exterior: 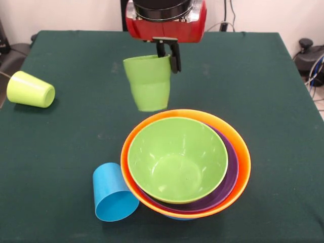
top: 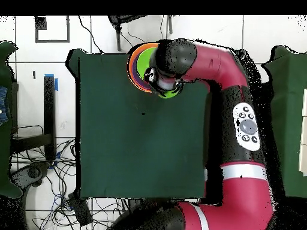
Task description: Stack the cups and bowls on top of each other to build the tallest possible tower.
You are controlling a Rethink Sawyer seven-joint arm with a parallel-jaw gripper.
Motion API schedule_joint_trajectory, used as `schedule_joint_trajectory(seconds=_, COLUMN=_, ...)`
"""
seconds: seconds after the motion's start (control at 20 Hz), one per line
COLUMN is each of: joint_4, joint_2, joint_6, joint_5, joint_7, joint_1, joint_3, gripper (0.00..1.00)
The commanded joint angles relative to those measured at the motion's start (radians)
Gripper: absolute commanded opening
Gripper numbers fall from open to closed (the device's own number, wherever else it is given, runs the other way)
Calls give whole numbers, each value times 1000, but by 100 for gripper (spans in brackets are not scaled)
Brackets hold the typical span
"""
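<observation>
Blue cup (exterior: 114, 193): we see it lying on its side, touching the tower's orange rim; a push on the tower could roll it.
Tower (exterior: 185, 163): green bowl (exterior: 177, 158) in purple, in orange, at the near table edge.
Ridged green cup (exterior: 148, 82): it hangs tilted above the tower's far rim.
Gripper (exterior: 169, 54): pinching the cup wall (only one finger shows clearly).
Risk: released tilted, the cup may tip over in the bowl.
Yellow-green cup (exterior: 30, 90): on its side, well apart.
Views: the overhead view hides the cups under the arm (top: 234, 114); the front view shows them.

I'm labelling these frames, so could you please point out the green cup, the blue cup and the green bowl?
green cup (exterior: 148, 83), front view, side wall.
blue cup (exterior: 112, 195), front view, side wall.
green bowl (exterior: 177, 167), front view, inner floor.
</observation>
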State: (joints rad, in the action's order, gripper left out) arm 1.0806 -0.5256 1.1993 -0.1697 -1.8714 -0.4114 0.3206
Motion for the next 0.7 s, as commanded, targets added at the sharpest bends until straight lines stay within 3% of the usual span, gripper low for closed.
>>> schedule_joint_trajectory(seconds=0.05, joint_4=-433, joint_2=182, joint_6=174, joint_5=-98, joint_7=176, joint_1=48, joint_3=106, gripper=0)
schedule_joint_trajectory(seconds=0.3, joint_4=-589, joint_2=259, joint_6=159, joint_5=-134, joint_7=220, joint_1=62, joint_3=138, gripper=0)
schedule_joint_trajectory(seconds=0.5, joint_4=-654, joint_2=314, joint_6=125, joint_5=-157, joint_7=323, joint_1=59, joint_3=188, gripper=0)
schedule_joint_trajectory(seconds=0.7, joint_4=-661, joint_2=361, joint_6=66, joint_5=-141, joint_7=301, joint_1=50, joint_3=216, gripper=0)
